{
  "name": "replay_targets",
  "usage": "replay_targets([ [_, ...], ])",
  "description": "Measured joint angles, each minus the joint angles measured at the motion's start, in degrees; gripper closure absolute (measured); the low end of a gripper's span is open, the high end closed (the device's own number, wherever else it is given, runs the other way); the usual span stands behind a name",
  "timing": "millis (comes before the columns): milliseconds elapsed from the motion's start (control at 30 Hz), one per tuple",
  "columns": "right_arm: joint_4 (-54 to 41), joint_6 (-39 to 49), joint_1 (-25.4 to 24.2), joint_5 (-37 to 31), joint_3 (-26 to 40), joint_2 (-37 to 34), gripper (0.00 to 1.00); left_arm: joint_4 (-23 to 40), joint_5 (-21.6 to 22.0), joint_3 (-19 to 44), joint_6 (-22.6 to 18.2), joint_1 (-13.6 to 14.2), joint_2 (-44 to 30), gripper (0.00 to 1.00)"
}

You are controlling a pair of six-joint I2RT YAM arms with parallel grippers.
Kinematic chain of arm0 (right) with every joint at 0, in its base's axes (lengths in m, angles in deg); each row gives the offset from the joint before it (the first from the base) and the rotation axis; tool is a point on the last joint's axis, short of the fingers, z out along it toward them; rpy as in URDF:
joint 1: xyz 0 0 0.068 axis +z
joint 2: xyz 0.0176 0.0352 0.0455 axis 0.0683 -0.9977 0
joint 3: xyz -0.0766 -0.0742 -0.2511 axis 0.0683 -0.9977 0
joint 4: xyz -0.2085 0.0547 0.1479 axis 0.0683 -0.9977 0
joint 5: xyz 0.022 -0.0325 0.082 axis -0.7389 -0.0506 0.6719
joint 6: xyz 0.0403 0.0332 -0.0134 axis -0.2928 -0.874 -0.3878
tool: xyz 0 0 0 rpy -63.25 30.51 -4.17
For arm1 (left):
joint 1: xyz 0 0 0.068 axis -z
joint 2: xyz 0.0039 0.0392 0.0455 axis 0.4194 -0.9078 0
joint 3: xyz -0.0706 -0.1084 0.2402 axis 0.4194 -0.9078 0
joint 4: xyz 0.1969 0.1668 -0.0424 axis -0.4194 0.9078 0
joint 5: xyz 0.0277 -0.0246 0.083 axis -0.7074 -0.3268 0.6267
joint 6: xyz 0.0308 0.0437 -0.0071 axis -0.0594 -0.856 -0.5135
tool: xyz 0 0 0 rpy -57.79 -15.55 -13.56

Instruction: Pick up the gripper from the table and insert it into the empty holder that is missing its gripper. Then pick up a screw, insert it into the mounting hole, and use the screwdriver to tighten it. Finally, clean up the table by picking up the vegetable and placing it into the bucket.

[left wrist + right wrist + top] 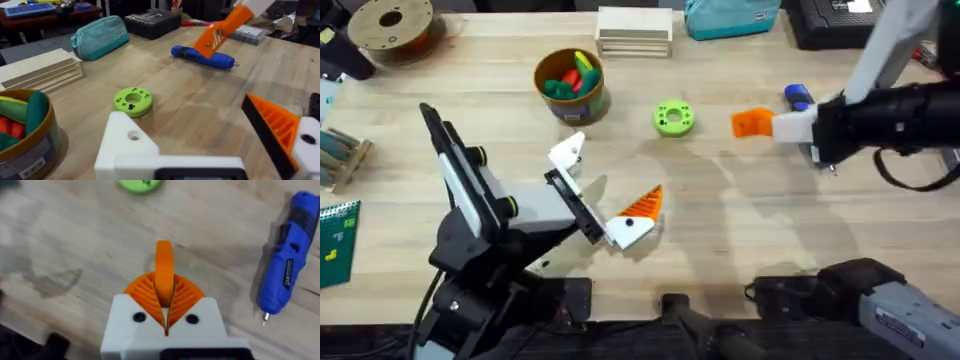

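Clearly the gripper (164, 275) sits pinched between the right gripper's (165, 297) jaws.

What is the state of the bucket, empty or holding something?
Not empty. The bucket holds red, yellow and green toy foods, which reach up to its rim in the overhead view.

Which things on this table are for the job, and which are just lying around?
For the job: gripper, held in the right jaws; holder; screwdriver; bucket.
Lying about: filament spool; wooden blocks; teal pouch.
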Motion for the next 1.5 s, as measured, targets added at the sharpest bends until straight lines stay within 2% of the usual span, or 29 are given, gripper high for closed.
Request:
replay_targets([
  [167, 12.5, -1.63, -2.99, 18.52, -8.02, -1.66, 0.981, -0.04, 0.0, 0.0, 0.0, 0.0, 0.0, 0.014],
  [233, 17.19, -4.72, -3.04, 24.67, -11.17, -4.55, 0.982, -0.04, 0.0, 0.0, 0.0, 0.0, 0.0, 0.014],
  [267, 20.06, -10.32, -2.99, 31.74, -13.31, -9.97, 0.982, -0.04, 0.0, 0.0, 0.0, 0.0, 0.0, 0.014],
  [333, 21.24, -13.18, -2.73, 35.4, -13.7, -13.27, 0.982, -0.04, 0.0, 0.0, 0.0, 0.0, 0.0, 0.014],
  [433, 25.4, -16.96, -1.45, 41.07, -13.78, -18.1, 0.982, -0.04, 0.0, 0.0, 0.0, 0.0, 0.0, 0.014],
  [467, 31.98, -21.02, 0.85, 46.42, -13.78, -22.71, 0.982, -0.04, 0.0, 0.0, 0.0, 0.0, 0.0, 0.014],
  [533, 37.14, -24.68, 2.5, 49.41, -13.78, -25.61, 0.982, -0.06, 0.0, 0.0, 0.0, 0.0, 0.0, 0.013],
  [567, 45.54, -30.96, 4.54, 53.04, -13.78, -29.13, 0.982, -0.06, 0.0, 0.0, 0.0, 0.0, 0.0, 0.014],
  [633, 51.22, -35.59, 5.78, 55.15, -13.78, -31.0, 0.982, -0.07, 0.0, 0.0, 0.0, 0.0, 0.0, 0.014],
  [700, 63.2, -46.63, 8.9, 58.18, -13.8, -33.08, 0.982, -0.06, 0.0, 0.0, 0.0, 0.0, 0.0, 0.013],
  [733, 64.12, -47.82, 9.28, 58.47, -13.8, -33.16, 0.982, -0.05, 0.0, 0.0, 0.0, 0.0, 0.0, 0.013],
  [1000, 64.86, -55.65, 12.28, 61.78, -13.62, -37.18, 0.982, -0.06, 0.0, 0.0, 0.0, 0.0, 0.0, 0.014],
  [1033, 64.96, -57.1, 12.58, 62.12, -11.82, -38.04, 0.982, -0.07, 0.0, 0.0, 0.0, 0.0, 0.0, 0.014],
  [1167, 65.09, -57.52, 13.02, 62.18, -9.5, -39.14, 0.982, -0.07, 0.02, 0.0, 0.0, 0.0, 0.0, 0.014],
  [1267, 65.03, -58.58, 13.95, 62.85, -5.84, -42.7, 0.982, -0.04, 0.6, 0.0, 0.13, 0.0, 0.0, 0.014],
  [1500, 65.56, -58.57, 14.97, 62.99, -4.51, -44.15, 0.982, -0.06, 0.71, 0.0, 0.2, -0.02, 0.0, 0.014],
])
